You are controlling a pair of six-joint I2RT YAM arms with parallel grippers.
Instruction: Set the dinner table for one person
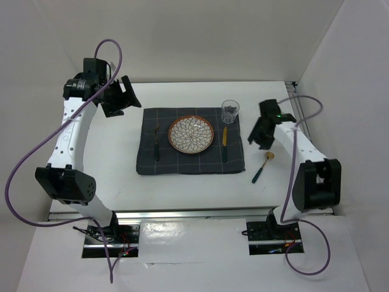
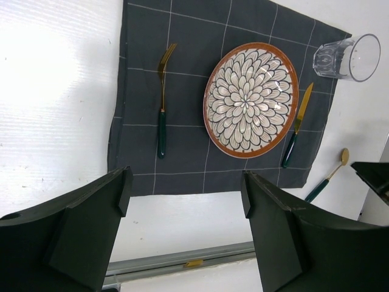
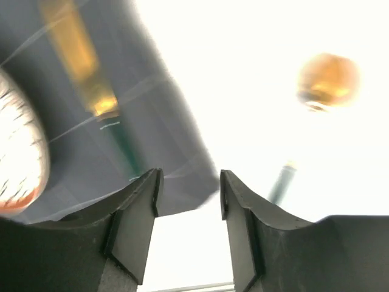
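Both claws are hanging open and empty over the worktop (image 1: pixel 115 164), the left claw (image 2: pixel 185 191) by its far-left corner, the right claw (image 3: pixel 189 182) at its right edge near the spoon (image 1: pixel 262 167), which likely belongs beside the knife (image 1: pixel 224 143).

Top view above and behind, left wrist high over plate (image 2: pixel 250 99), right wrist close, knife (image 3: pixel 79 61) shared

My left arm (image 1: pixel 68 137) and right arm (image 1: pixel 296 167) each consist of white tubular links joined by black joint housings. A purple cable (image 1: pixel 112 41) runs along my left arm; a second purple cable (image 1: pixel 308 98) serves my right arm. My left hand (image 1: pixel 123 96) and right hand (image 1: pixel 258 132) are black, with flat matte fingers (image 2: pixel 91 237). A green indicator light (image 1: pixel 278 114) glows on my right wrist.
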